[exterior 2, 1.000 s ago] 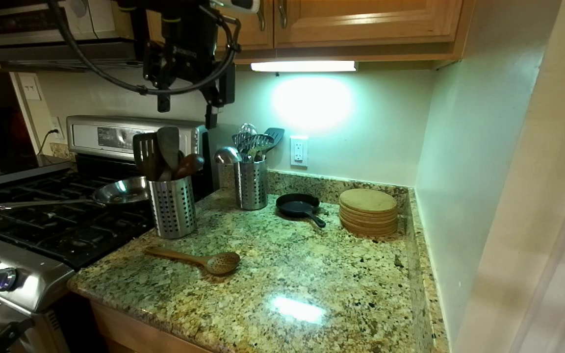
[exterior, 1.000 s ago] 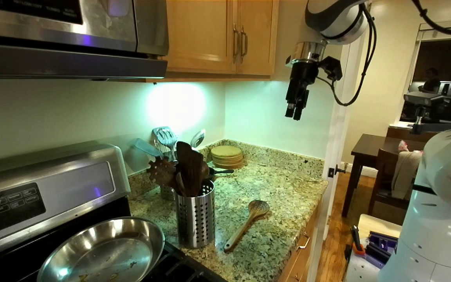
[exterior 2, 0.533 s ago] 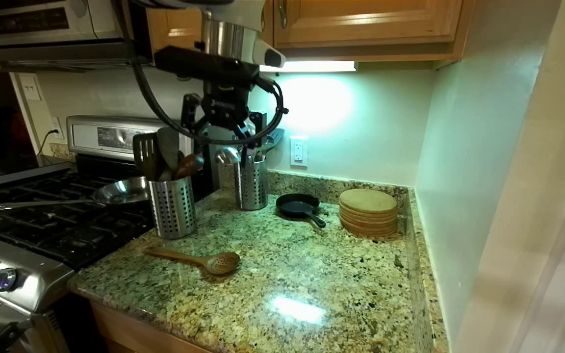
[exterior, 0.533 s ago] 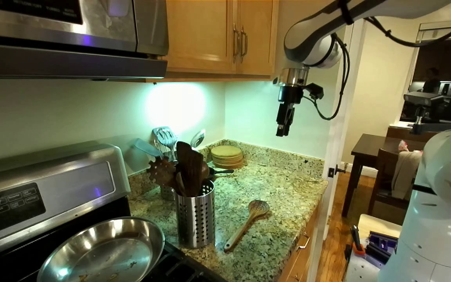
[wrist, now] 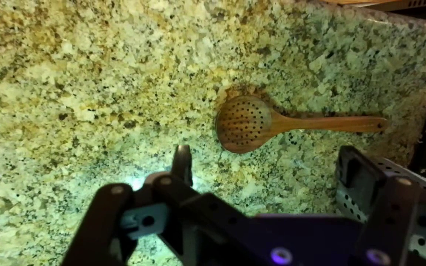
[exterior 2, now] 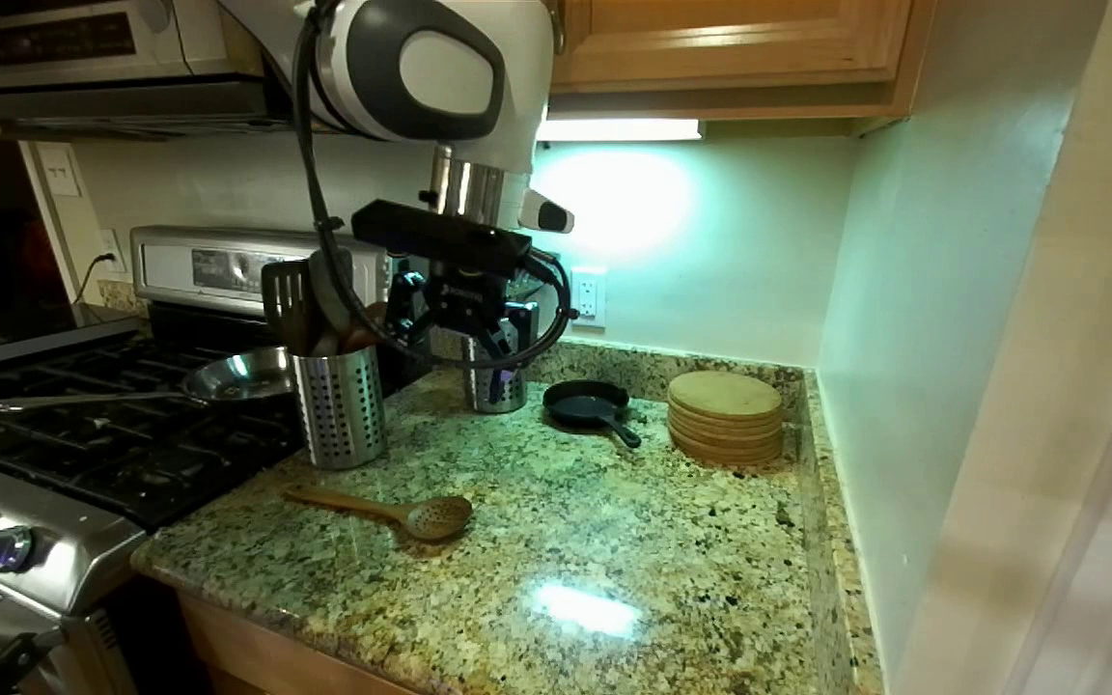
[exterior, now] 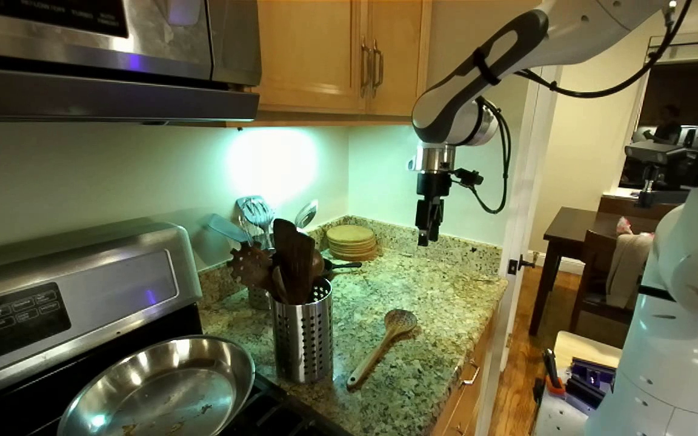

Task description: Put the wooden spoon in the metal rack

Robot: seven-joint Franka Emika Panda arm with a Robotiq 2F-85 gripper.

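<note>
On the counter [exterior: 434,297] stands the metal rack [exterior: 302,345] with dark utensils [exterior: 294,260]; to its right — near and flat — lies the wooden spoon [exterior: 390,335]; further right and higher hangs the gripper [exterior: 426,237], its 2 fingers [wrist: 182,164] wide apart, holding nothing.

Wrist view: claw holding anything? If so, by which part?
Nothing held: the claw is open, and the wooden spoon lies on the counter.

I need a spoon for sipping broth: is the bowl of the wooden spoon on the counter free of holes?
No: in the wrist view, the wooden spoon has a bowl dotted with dark holes.
</note>
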